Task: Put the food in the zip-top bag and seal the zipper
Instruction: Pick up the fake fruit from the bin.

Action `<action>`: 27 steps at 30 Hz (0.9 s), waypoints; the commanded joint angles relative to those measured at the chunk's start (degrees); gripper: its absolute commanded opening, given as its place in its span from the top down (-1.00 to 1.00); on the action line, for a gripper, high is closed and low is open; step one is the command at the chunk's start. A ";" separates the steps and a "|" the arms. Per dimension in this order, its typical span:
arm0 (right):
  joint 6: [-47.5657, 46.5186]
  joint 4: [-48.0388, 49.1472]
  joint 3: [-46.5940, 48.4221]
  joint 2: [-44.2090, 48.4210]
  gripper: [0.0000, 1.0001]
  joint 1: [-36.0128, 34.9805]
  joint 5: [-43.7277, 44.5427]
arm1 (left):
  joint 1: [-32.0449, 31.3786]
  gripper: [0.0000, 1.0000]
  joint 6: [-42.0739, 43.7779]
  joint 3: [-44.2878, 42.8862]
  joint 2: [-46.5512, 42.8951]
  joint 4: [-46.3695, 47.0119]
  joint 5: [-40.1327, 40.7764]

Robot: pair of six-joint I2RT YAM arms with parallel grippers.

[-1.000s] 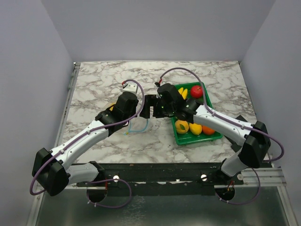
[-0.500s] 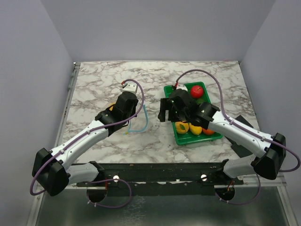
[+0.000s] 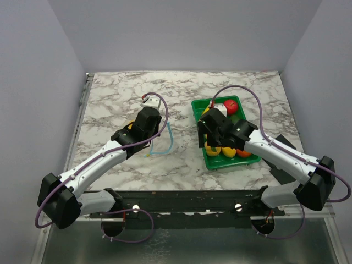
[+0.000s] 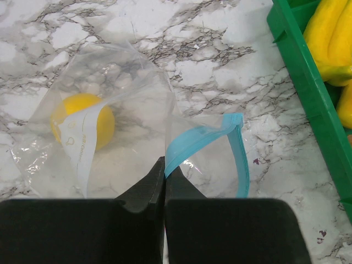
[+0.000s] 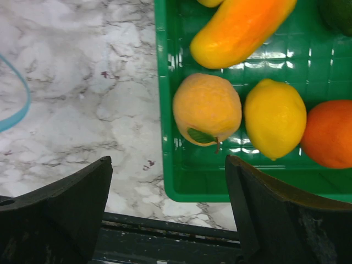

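**Bare strip beside the tray; its wall and packed fruit crowd the right side**

A bare strip of marble table [image 3: 121, 93] runs between the bag [image 4: 110, 104] and the green tray [image 5: 165, 110]. The tray's raised wall lies under the right gripper's [image 5: 168, 165] spread jaws. Inside, peach [image 5: 207, 109], lemon [image 5: 275, 125] and orange [image 5: 330, 135] sit packed side by side. The left gripper [image 4: 165, 168], pinched on the bag's blue strip [image 4: 234, 148], blocks that end of the mouth.

This looked like a robotics lab test cell, not a home or kitchen: plain grey walls [image 3: 33, 82] boxed in a marble-patterned table [image 3: 121, 93] at nine, twelve and three o'clock. At six o'clock the left arm [image 3: 99, 162] and the right arm [image 3: 275, 151] were bolted to a black metal rail [image 3: 187, 201] along the table's near edge, purple cables [image 3: 36, 213] looping off them, with a sheet of bare steel [image 3: 187, 245] below the rail.
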State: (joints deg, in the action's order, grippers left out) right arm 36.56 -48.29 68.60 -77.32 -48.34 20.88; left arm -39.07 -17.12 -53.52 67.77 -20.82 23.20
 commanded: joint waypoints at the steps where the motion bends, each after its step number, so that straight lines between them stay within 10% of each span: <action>1: -1.82 -2.47 -2.00 -0.09 -0.78 2.40 1.15 | 0.37 1.00 -0.74 0.78 -0.46 0.90 -1.41; 27: -6.74 8.98 -8.37 -7.06 -0.79 12.91 -10.70 | 0.73 1.00 0.32 1.18 -1.17 1.09 -1.91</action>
State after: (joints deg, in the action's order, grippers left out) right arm 30.94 -41.47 61.45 -83.55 -36.18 11.81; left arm -38.68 -17.08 -53.06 67.77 -20.62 23.11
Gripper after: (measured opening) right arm 0.899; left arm 0.004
